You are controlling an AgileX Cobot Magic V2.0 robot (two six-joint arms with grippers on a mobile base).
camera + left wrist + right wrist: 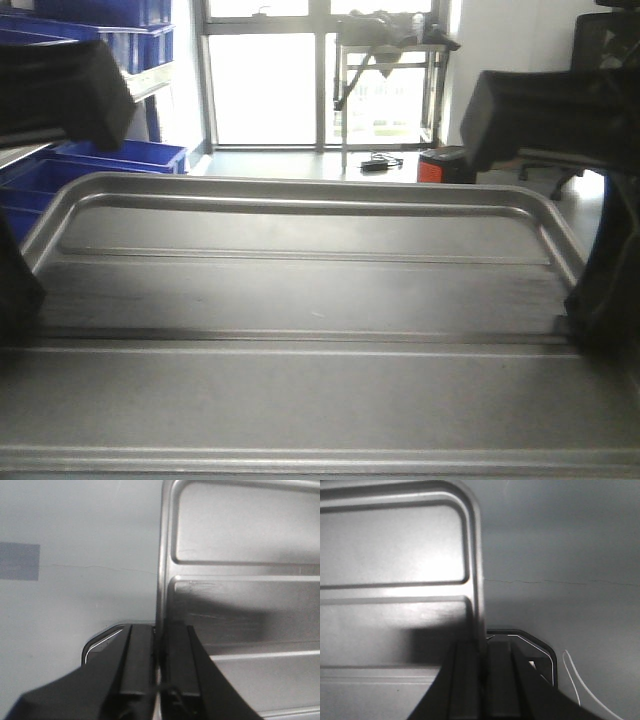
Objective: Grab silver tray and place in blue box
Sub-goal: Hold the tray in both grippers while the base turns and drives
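The silver tray (310,290) fills the front view, held level close under the camera; its recessed panel and ridges show. My left gripper (159,630) is shut on the silver tray's (240,595) left rim, one finger either side. My right gripper (483,642) is shut on the silver tray's (395,580) right rim in the same way. In the front view the left gripper (12,300) and right gripper (600,310) are dark shapes at the tray's sides. A blue box (90,165) stands at the left beyond the tray's far edge.
More blue crates (110,30) are stacked at the far left. A metal table (390,60) stands before the bright window, a red-and-black box (445,165) and a chair (560,175) at the right. Grey floor (75,555) lies below the tray.
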